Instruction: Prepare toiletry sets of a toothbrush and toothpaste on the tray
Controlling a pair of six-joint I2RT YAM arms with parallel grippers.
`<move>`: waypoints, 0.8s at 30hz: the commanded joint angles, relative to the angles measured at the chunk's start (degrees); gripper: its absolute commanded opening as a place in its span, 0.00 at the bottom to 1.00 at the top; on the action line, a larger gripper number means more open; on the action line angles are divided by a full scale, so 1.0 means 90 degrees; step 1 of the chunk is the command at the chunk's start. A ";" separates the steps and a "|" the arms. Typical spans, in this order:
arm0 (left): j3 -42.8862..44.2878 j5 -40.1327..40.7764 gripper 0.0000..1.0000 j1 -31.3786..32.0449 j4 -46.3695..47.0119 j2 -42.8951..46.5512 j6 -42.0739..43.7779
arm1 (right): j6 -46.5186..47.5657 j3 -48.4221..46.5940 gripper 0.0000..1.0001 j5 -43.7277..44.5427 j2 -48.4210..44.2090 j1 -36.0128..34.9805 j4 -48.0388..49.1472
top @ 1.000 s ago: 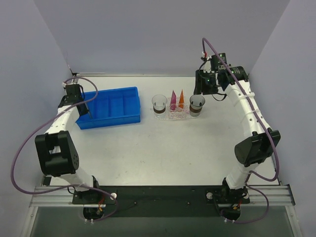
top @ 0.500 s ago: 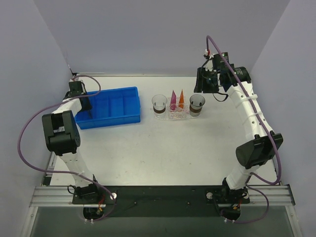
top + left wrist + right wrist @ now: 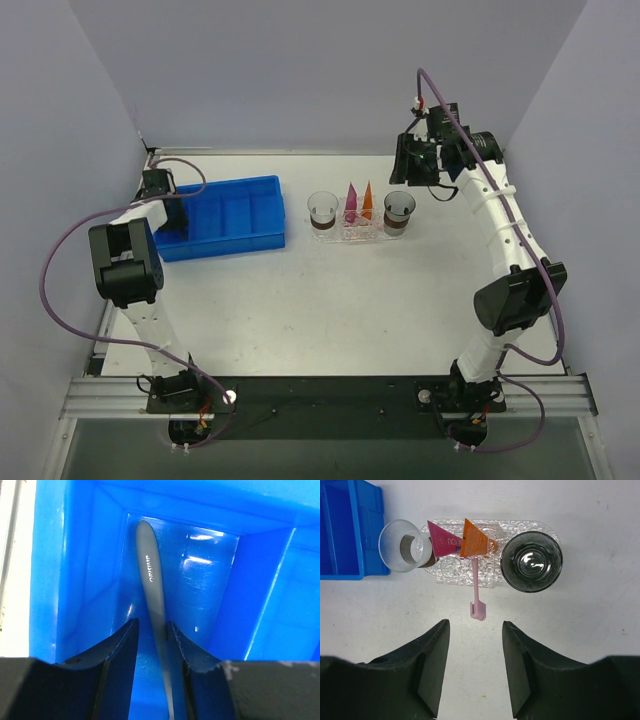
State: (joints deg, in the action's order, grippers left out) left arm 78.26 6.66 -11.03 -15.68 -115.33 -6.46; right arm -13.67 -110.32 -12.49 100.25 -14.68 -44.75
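The grey toothbrush (image 3: 151, 580) lies lengthwise in the left end compartment of the blue bin (image 3: 75, 555). My left gripper (image 3: 152, 630) reaches down into that compartment (image 3: 172, 212). Its jaws straddle the handle: the right finger touches it, and a gap shows on the left. The clear bumpy tray (image 3: 455, 572) holds the pink-magenta tube (image 3: 444, 542) and the orange tube (image 3: 474, 541), both propped up. A thin pink brush-like stick (image 3: 476, 587) lies on the tray, its head over the near edge. My right gripper (image 3: 476, 630) is open and empty, high above the table near the tray (image 3: 358, 232).
A clear cup (image 3: 402, 546) stands at the tray's left end and a dark cup (image 3: 531, 561) at its right end. The blue bin (image 3: 235, 215) sits left of them. Walls enclose the table on three sides.
My left arm has swung its elbow forward and pushed the gripper down into the left end of the bin. The right arm has hardly moved.
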 commanded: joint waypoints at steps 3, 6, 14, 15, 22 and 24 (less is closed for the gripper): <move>0.0455 0.0042 0.39 -0.0015 -0.0161 -0.0252 0.0063 | -0.0131 -0.0290 0.42 -0.0155 0.0141 -0.0010 0.0031; 0.0543 -0.0036 0.38 -0.0015 -0.0435 -0.0398 0.0122 | -0.0131 -0.0417 0.42 -0.0175 0.0170 0.0010 0.0031; 0.0329 -0.0437 0.21 -0.0015 -0.0485 -0.0321 0.0288 | -0.0112 -0.0281 0.42 -0.0155 0.0102 0.0000 0.0031; 0.0241 -0.0427 0.19 -0.0015 -0.0455 -0.0263 0.0327 | -0.0112 -0.0262 0.41 -0.0165 0.0092 0.0000 0.0041; 0.0269 -0.0427 0.00 -0.0025 -0.0318 0.0167 0.0444 | -0.0083 -0.0095 0.41 -0.0175 -0.0006 0.0000 0.0119; 0.0308 -0.0417 0.00 -0.0025 -0.0279 0.0255 0.0405 | -0.0073 -0.0076 0.41 -0.0175 -0.0035 0.0010 0.0138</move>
State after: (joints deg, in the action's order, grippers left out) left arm 80.71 4.56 -11.03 -18.02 -116.79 -3.84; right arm -14.13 -111.96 -13.54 101.89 -14.68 -43.92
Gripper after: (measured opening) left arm 0.242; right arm 0.415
